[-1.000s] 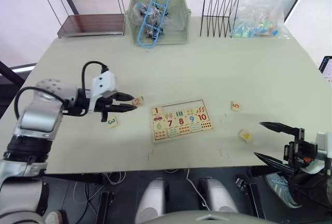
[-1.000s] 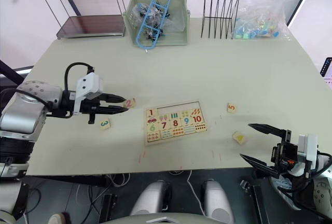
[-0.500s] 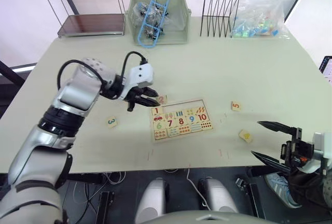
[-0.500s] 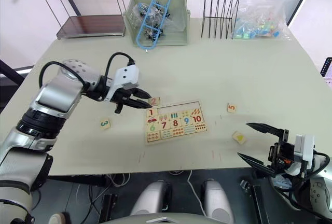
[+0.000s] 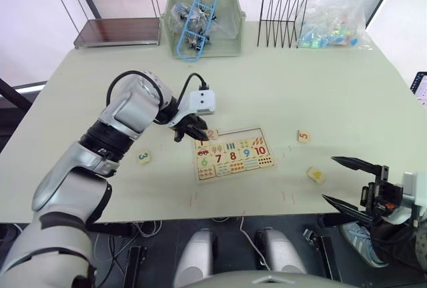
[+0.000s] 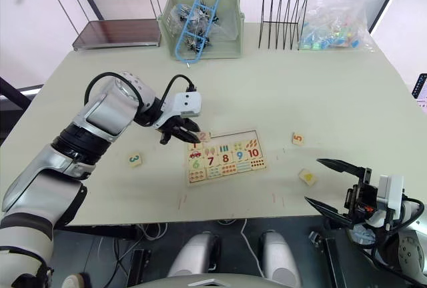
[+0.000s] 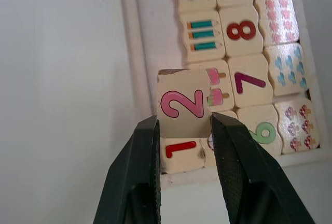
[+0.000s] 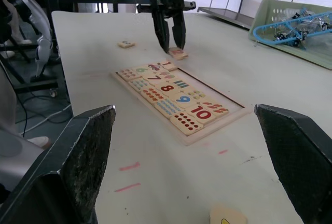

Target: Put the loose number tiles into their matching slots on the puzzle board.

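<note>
The puzzle board [image 5: 233, 155] lies flat at the table's middle front, with tile 1 [image 5: 201, 143] seated at the left end of its top row. The other matching slots [image 7: 155, 27] in that row show bare wood. My left gripper [image 5: 200, 131] is shut on the pink number 2 tile [image 7: 181, 109], holding it just over the board beside tile 1. Loose tiles lie on the table: a green 3 [image 5: 143, 157] left of the board, an orange 5 [image 5: 303, 136] to its right, and a yellow-printed one [image 5: 315, 175] nearer my right gripper [image 5: 329, 179], which stands open off the table's front right.
Along the far edge stand a wire shelf [image 5: 110, 8], a green bin [image 5: 203, 25] with a blue hanger, a black wire rack [image 5: 282, 18] and a bag of colourful plastic bits [image 5: 333, 25]. Red marks [image 5: 193, 199] dot the table's front.
My left arm has swung right, carrying the 2 tile from the table left of the board to the board's top-left corner. The right gripper has stayed put.
</note>
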